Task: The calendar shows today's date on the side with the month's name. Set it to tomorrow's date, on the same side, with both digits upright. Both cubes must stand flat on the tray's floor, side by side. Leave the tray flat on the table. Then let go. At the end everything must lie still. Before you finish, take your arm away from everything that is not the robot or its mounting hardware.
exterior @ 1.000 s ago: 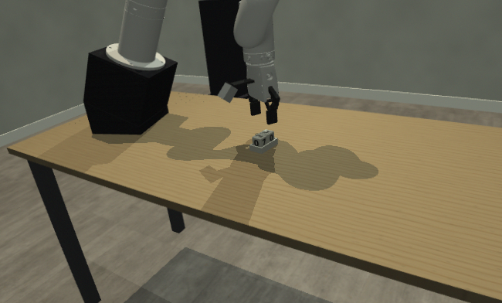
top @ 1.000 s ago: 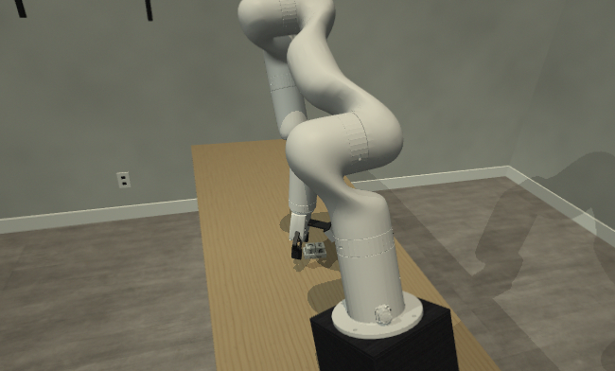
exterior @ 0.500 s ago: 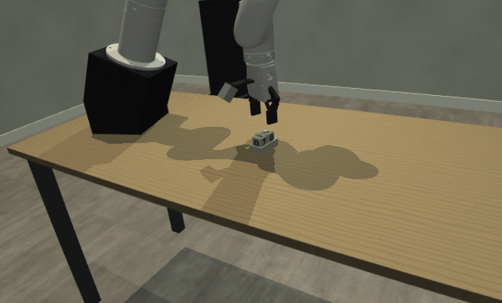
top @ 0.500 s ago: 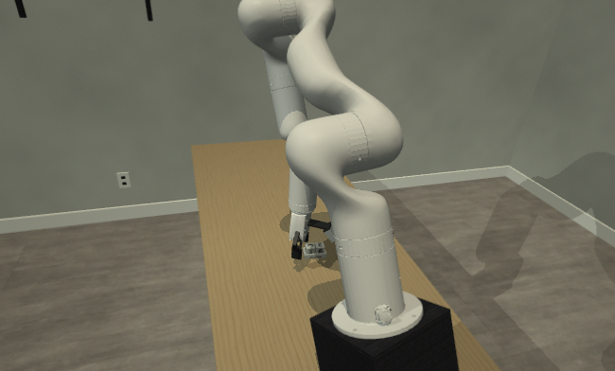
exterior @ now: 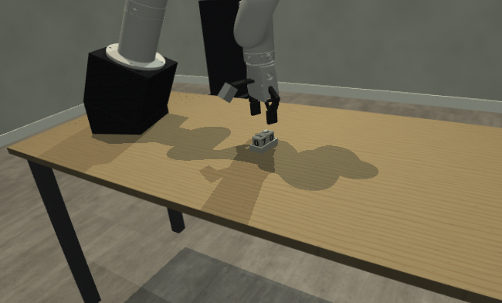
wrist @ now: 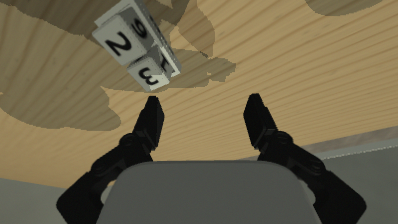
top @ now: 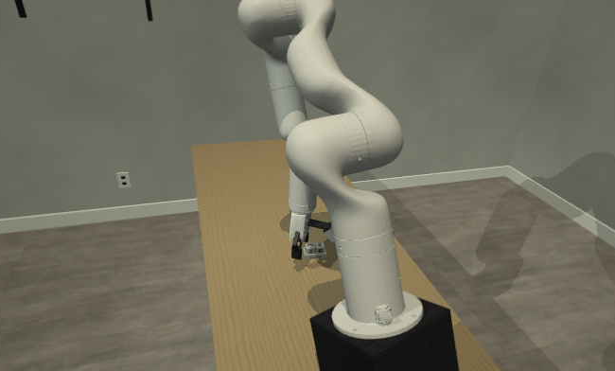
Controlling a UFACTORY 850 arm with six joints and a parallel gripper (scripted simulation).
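Observation:
The small grey calendar tray (exterior: 263, 147) lies flat on the wooden table with two white digit cubes side by side in it. In the exterior view the side facing the camera reads 0 on the left cube (exterior: 257, 141) and 7 on the right cube (exterior: 269, 137). In the wrist view the cubes' tops show 2 (wrist: 120, 44) and 3 (wrist: 148, 76), at the upper left. My gripper (exterior: 263, 110) hangs open and empty above the tray, a little behind it; it also shows in the wrist view (wrist: 202, 122) and in the top view (top: 298, 246).
The arm's black base block (exterior: 127, 93) stands on the table's left end. A dark pillar (exterior: 222, 46) stands behind the table. The table's near edge (exterior: 252, 228) runs across the front.

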